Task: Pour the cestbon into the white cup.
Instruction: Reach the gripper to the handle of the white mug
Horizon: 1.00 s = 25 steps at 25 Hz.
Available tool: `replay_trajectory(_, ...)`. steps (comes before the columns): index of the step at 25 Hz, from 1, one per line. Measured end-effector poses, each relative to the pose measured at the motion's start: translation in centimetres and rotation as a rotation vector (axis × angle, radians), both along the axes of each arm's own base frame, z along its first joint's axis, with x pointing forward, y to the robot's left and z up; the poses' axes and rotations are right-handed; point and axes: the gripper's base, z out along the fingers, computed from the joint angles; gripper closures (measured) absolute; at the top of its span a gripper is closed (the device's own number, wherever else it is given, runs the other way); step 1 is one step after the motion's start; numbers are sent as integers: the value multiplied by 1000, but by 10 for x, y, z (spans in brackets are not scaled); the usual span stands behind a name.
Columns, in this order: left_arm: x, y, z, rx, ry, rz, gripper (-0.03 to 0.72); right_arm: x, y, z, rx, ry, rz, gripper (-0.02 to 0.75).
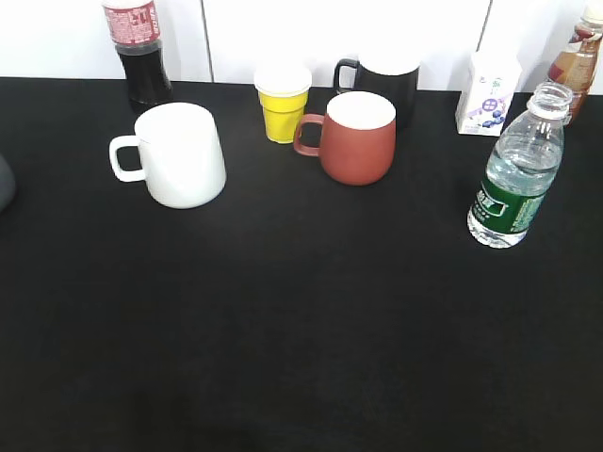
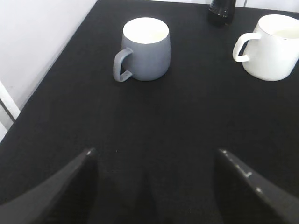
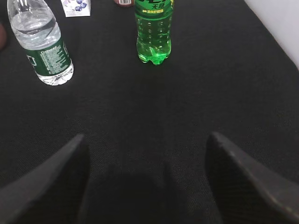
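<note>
The cestbon [image 3: 41, 44] stands upright with its cap off, long axis vertical, ahead and to the left of the right gripper [image 3: 147, 182], which is the nearer arm; its fingers are spread wide apart with nothing between them, well above the bench [image 3: 196, 107]. The white cup [image 2: 273, 46] sits ahead and to the right of the left gripper [image 2: 154, 186], also spread open and empty. Both arms look parked back, neither touching anything; the right one likely reaches first.
</note>
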Motion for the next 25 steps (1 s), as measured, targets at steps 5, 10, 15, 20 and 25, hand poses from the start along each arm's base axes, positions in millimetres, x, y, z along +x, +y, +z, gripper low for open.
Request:
replay_trajectory(5,0,0,0,-1,0,-1,105,0,0,0,0,0,0,152)
replay_trajectory(10,0,0,0,4,-3,2,144,0,0,0,0,0,0,152)
replay_trajectory(15,47,0,70,84,-249,-36,146,0,0,0,0,0,0,152)
replay_trajectory(20,140,-9,95,40,-467,-102,146,0,0,0,0,0,0,152)
replay_trajectory(25,207,-50,27,-71,-367,-273,146,0,0,0,0,0,0,152)
